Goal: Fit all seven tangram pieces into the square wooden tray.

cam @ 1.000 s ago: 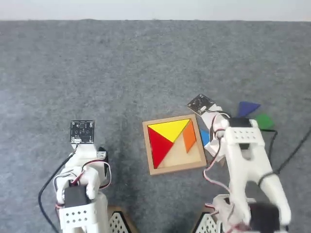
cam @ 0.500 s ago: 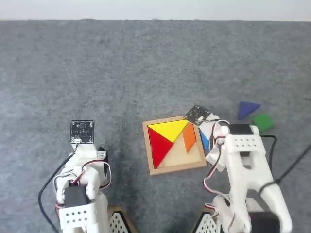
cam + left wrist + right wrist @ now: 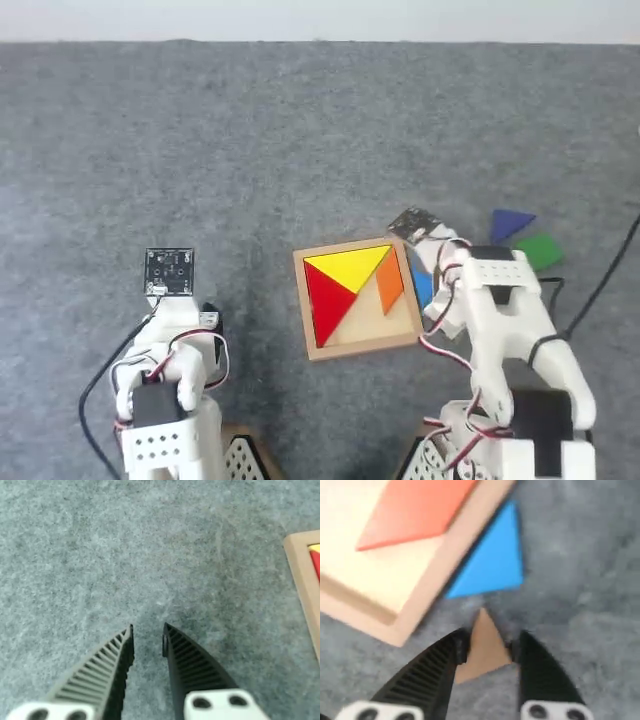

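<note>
Three pieces are in the tray (image 3: pixel 301 300), the right fingers (image 3: pixel 435 665) pinch a brown triangle (image 3: pixel 485 647) beside it, the left fingers (image 3: pixel 112 665) sit slightly open, and three more wait on the bench (image 3: pixel 200 150).

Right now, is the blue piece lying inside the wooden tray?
No, the blue piece sits outside the tray, beside its rim.

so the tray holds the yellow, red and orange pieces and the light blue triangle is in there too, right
Not quite. The yellow piece, red piece and orange piece are in the tray, but the light blue triangle is not. It lies outside on the carpet, right beside the tray's rim. The right wrist view shows this.
</note>
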You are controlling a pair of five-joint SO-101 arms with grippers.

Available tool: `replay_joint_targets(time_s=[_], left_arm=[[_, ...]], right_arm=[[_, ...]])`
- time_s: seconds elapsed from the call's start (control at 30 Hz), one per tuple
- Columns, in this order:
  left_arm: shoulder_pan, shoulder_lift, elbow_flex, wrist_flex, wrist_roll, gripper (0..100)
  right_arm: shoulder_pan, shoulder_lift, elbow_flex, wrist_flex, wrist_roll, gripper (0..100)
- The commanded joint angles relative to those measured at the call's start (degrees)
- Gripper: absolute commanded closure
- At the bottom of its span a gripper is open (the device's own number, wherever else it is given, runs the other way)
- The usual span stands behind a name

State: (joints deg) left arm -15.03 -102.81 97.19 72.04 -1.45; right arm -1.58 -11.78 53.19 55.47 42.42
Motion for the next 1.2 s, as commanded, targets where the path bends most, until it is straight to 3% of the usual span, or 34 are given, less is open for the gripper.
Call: replay_joint_targets(time_s=[0.0,0.23,0.4,0.6,0.7,0.9,1.17], left_arm=[[-0.26,-1.14,-0.75,0.18,-0.09,91],[-0.26,-1.14,-0.75,0.18,-0.09,91],[-0.26,-1.14,-0.75,0.18,-0.09,91],[-0.26,-1.14,-0.75,0.18,-0.09,91],[-0.26,-1.14,-0.75,0.18,-0.09,91],[-0.26,-1.14,-0.75,0.18,-0.09,91],[-0.26,-1.14,-0.75,0.18,-0.09,91]], right_arm=[[2.42,0.92,-0.26,-0.75,-1.49,93.0],[2.15,-1.89,-4.84,-0.4,-4.13,93.3],[0.66,-11.65,-6.42,7.78,-4.22,92.8],[0.31,-22.99,-2.81,19.56,-4.84,72.4],[0.31,-24.92,3.52,17.01,-7.74,66.8],[2.51,-21.14,9.41,3.65,-17.23,66.9],[4.35,-6.99,7.03,-2.24,-17.58,67.0]])
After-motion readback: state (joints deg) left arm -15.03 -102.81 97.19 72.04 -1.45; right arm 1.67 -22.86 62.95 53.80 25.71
